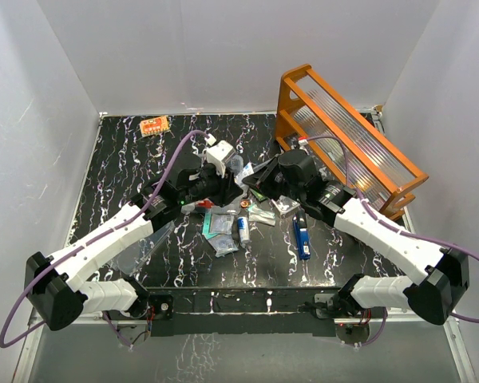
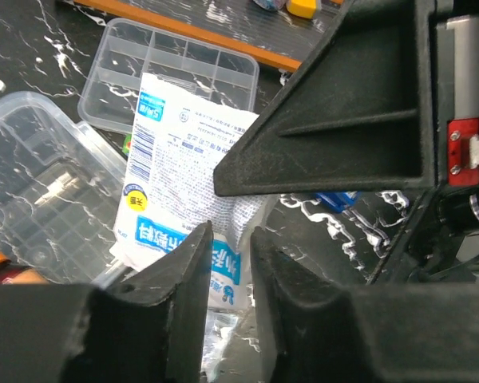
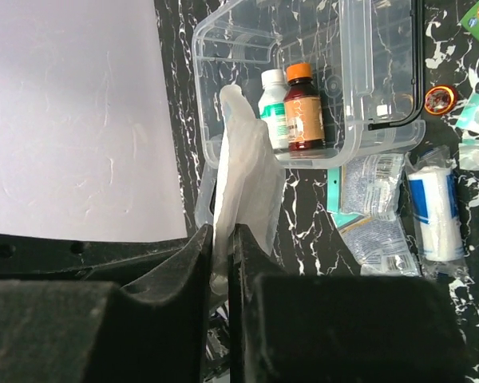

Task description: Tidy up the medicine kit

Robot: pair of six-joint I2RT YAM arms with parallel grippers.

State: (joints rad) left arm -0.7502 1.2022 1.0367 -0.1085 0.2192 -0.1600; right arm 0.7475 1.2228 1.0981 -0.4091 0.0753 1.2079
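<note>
I kept the left claw [image 2: 231, 239] almost closed. The lower end of a flat packet [image 2: 184, 152] sat in the narrow slot between its fingers and was not gripped. The packet was soft, white plastic film with blue print, and it was thin enough to bend under its own weight.

The medicine kit [image 2: 32, 136] stood just left of the packet, in the middle of the black marbled surface [image 1: 112, 159]. It was a clear, hard box with rounded corners. A white bottle [image 3: 273, 108] and a brown bottle [image 3: 303, 108] with an orange cap were inside it, close together. A shallow clear tray [image 2: 168, 64] with small compartments lay behind it.

The right claw [image 3: 221, 235] was closed flat on the same packet, which showed edge-on and a little wrinkled. In my judgement the packet was passing between the two claws, so the right side should let go only once the left one held it, and slowly, because film like this slips and folds. I would then lower the packet upright beside the bottles and keep it away from the box rim.

To the right lay a wrapped bandage roll [image 3: 435, 203] and a blue tube [image 1: 302, 235]. The orange wooden rack [image 1: 359, 136] with ribbed clear panels stood at the far right.
</note>
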